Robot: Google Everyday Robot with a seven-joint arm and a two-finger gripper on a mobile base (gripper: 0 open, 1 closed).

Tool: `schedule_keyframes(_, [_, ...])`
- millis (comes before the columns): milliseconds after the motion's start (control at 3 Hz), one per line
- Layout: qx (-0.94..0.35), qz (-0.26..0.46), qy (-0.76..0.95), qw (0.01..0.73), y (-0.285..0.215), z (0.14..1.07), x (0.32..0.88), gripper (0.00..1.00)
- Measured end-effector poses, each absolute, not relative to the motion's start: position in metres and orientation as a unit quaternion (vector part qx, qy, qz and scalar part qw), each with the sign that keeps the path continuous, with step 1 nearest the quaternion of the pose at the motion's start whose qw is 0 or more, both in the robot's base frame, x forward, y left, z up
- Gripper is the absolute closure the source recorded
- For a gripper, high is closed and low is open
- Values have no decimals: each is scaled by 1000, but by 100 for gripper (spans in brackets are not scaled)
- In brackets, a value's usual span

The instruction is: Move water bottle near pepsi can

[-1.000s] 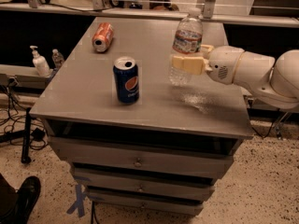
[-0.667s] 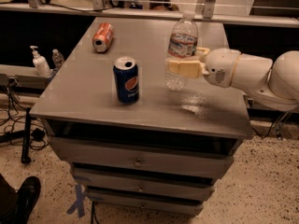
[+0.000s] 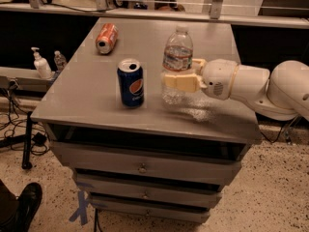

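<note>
With the tool (image 3: 181, 81) clamped on the water bottle (image 3: 177, 52) near the pepsi can (image 3: 130, 83), toward the worktop's (image 3: 87, 93) front edge, what probably remains is lowering and release.

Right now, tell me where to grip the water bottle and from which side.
Grip the water bottle at its middle, below the label, sideways from the side away from the pepsi can: it is tall, round and upright. The gripper is shut on it there.

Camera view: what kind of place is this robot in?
Probably a robot lab or workshop: a gray drawer cabinet used as a table, loose cables on the speckled floor, and the robot's tool, over the cabinet top, gripping a water bottle beside a pepsi can.
</note>
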State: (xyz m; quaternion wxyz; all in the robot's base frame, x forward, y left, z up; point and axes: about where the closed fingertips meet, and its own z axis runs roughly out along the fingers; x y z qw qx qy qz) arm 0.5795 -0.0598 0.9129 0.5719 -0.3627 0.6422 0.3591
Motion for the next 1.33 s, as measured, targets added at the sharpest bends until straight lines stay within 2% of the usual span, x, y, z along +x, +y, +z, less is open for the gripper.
schedule_keyframes(1333, [-397, 402, 599, 567, -19, 896, 551, 100])
